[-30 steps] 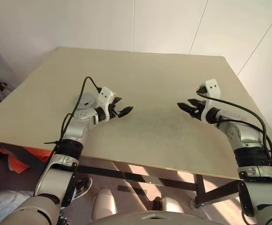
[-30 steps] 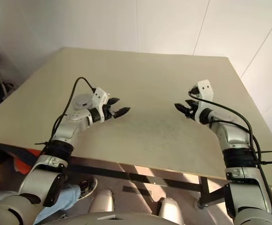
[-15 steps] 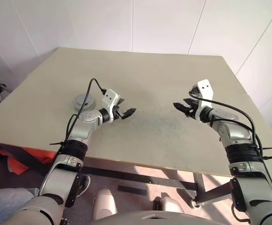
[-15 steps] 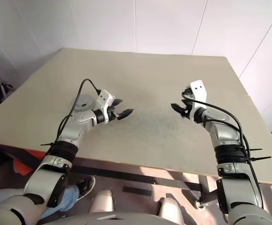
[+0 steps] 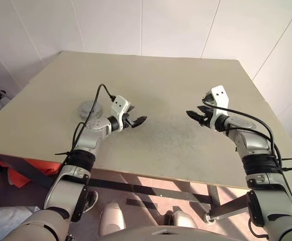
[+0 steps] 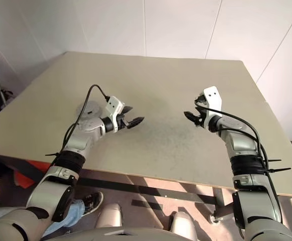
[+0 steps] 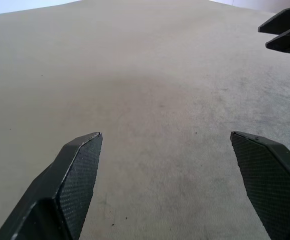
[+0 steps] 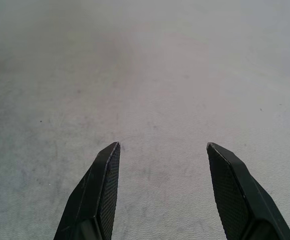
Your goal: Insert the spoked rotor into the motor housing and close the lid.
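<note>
A flat round grey metal disc (image 5: 90, 107), apparently the lid, lies on the beige table (image 5: 186, 75) just behind my left forearm. Whether the motor housing sits under it I cannot tell, and the spoked rotor is out of view. My left gripper (image 5: 134, 116) hovers low over the table to the right of the disc, open wide with nothing between its fingers (image 7: 80, 165). My right gripper (image 5: 193, 114) faces it from the right, open and empty, a little above the bare tabletop (image 8: 154, 75). In the left wrist view, the right gripper's fingertips (image 7: 284, 30) show across the table.
The table's near edge (image 5: 151, 176) runs just under my forearms, and its right edge slants along a white wall. An orange object (image 5: 20, 173) lies under the table at the left. A person's shoe (image 6: 91, 200) and trouser leg show on the floor there.
The camera has hardly shifted, so the whole scene sits nearly the same. Both arms hold about the same pose, both grippers stay open, and the grey disc has not moved.
</note>
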`<state>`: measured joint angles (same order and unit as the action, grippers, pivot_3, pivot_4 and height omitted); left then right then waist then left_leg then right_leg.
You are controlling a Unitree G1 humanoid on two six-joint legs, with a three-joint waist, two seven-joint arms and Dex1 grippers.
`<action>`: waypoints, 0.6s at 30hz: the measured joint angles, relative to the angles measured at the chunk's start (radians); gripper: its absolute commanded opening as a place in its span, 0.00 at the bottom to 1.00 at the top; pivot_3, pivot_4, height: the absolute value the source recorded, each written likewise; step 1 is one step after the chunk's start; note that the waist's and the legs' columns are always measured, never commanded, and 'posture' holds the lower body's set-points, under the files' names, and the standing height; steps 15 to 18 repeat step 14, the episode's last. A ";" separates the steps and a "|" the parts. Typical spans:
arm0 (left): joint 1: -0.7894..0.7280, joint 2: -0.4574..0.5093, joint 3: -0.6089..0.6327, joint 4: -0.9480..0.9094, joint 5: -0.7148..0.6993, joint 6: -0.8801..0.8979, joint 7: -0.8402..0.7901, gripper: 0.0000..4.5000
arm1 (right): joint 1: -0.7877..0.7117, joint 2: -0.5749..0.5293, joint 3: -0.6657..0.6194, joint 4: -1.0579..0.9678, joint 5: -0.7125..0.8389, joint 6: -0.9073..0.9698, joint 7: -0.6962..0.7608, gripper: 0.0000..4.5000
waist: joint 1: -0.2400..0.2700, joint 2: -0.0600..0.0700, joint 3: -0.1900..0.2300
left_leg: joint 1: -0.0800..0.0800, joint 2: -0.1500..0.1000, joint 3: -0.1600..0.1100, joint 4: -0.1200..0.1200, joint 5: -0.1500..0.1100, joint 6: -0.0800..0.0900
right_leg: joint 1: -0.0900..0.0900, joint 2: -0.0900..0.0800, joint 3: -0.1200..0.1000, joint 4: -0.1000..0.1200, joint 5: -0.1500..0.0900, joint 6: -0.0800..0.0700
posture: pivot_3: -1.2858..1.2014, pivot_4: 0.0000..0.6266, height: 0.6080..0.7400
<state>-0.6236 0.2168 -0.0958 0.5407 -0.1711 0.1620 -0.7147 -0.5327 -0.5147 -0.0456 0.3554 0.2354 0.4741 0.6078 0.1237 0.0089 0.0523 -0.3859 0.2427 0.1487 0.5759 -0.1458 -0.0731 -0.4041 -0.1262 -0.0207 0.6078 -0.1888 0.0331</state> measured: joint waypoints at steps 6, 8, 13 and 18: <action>0.002 0.004 0.000 0.000 0.012 0.000 0.001 0.96 | 0.001 0.012 0.000 0.007 -0.006 -0.004 -0.002 0.69 | 0.000 0.000 0.000 | 0.000 0.000 0.000 0.000 0.000 0.000 | 0.000 0.000 0.000 0.000 0.000 0.000 | 0.52 0.00 1.00; 0.002 0.005 0.000 0.000 0.015 0.000 0.002 0.96 | 0.001 0.012 0.000 0.008 -0.007 -0.006 0.000 0.69 | 0.000 0.000 0.000 | 0.000 0.000 0.000 0.000 0.000 0.000 | 0.000 0.000 0.000 0.000 0.000 0.000 | 0.52 0.00 1.00; 0.002 0.004 0.003 0.000 0.016 0.000 0.007 0.96 | 0.000 0.012 0.000 0.029 -0.019 -0.011 0.003 0.69 | 0.000 0.000 0.000 | 0.000 0.000 0.000 0.000 0.000 0.000 | 0.000 0.000 0.000 0.000 0.000 0.000 | 0.52 0.00 1.00; 0.002 0.004 0.004 0.000 0.017 -0.001 0.010 0.96 | 0.000 0.012 0.000 0.035 -0.022 -0.013 0.004 0.69 | 0.000 0.000 0.000 | 0.000 0.000 0.000 0.000 0.000 0.000 | 0.000 0.000 0.000 0.000 0.000 0.000 | 0.52 0.00 1.00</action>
